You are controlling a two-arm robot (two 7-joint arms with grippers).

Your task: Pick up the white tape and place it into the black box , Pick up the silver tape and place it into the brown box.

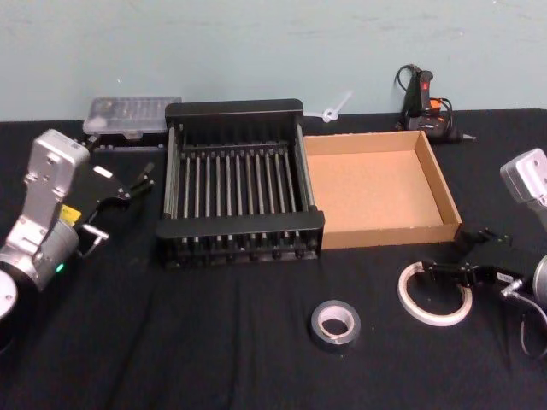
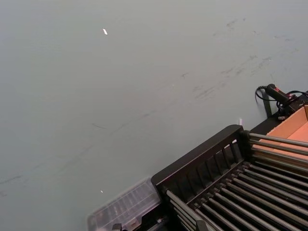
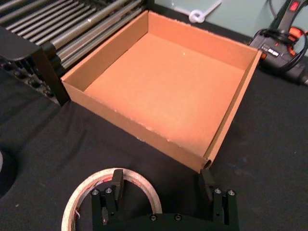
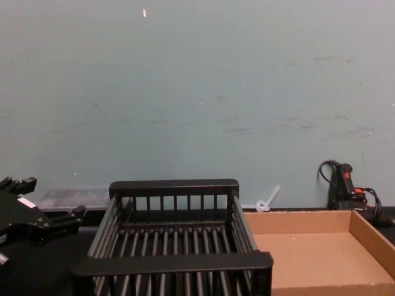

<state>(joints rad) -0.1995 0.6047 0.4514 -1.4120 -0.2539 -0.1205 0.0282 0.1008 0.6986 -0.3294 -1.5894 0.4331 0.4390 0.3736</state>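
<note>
The white tape lies flat on the black cloth at the front right. My right gripper is open and low over its far right edge. In the right wrist view one finger stands inside the white tape ring and the other sits outside it. The silver tape lies at the front centre, apart from both grippers. The black box stands in the middle with the brown box touching its right side, both empty. My left gripper hangs open left of the black box, holding nothing.
A clear plastic case lies behind the black box's left corner. A black and orange power tool with its cable sits behind the brown box, and a small white hook lies by the wall. Bare black cloth spreads at the front left.
</note>
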